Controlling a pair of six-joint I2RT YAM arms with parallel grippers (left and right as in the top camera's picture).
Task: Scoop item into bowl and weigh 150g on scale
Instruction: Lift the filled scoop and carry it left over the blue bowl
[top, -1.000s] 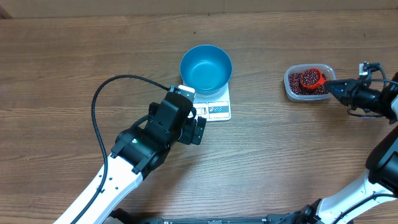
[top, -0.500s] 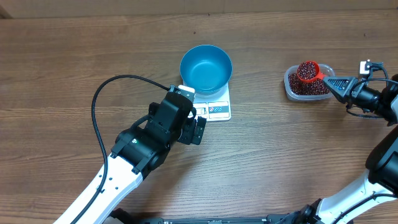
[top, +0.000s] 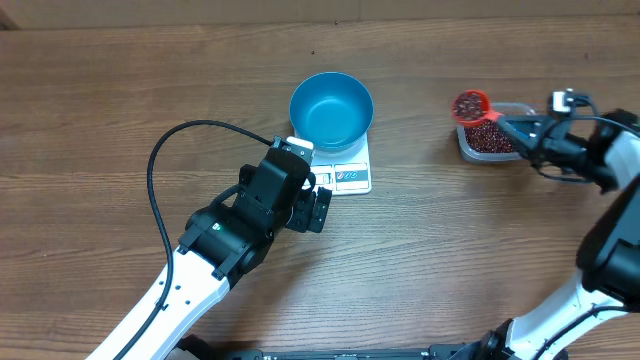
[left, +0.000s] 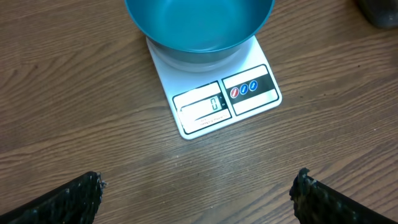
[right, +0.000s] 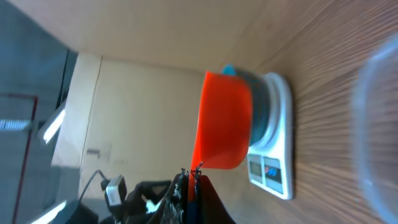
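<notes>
The blue bowl (top: 331, 110) stands on the white scale (top: 348, 178), and I see no beans in it. My left gripper (top: 318, 208) hovers open just in front of the scale; in its wrist view the bowl (left: 199, 25) and scale (left: 225, 99) lie ahead of the wide-apart fingers (left: 74, 199). My right gripper (top: 506, 125) is shut on the handle of a red scoop (top: 470, 105) heaped with dark red-brown beans, held above the table just left of the tub. In the right wrist view the scoop (right: 224, 121) partly hides the bowl (right: 260, 112).
A clear plastic tub (top: 492, 142) holding more beans sits at the right. The left arm's black cable (top: 160, 160) loops over the wood table on the left. The left arm's body lies across the near left part of the table.
The right gripper has lifted the loaded scoop out of the tub and carried it left toward the bowl. The left arm has not moved.
</notes>
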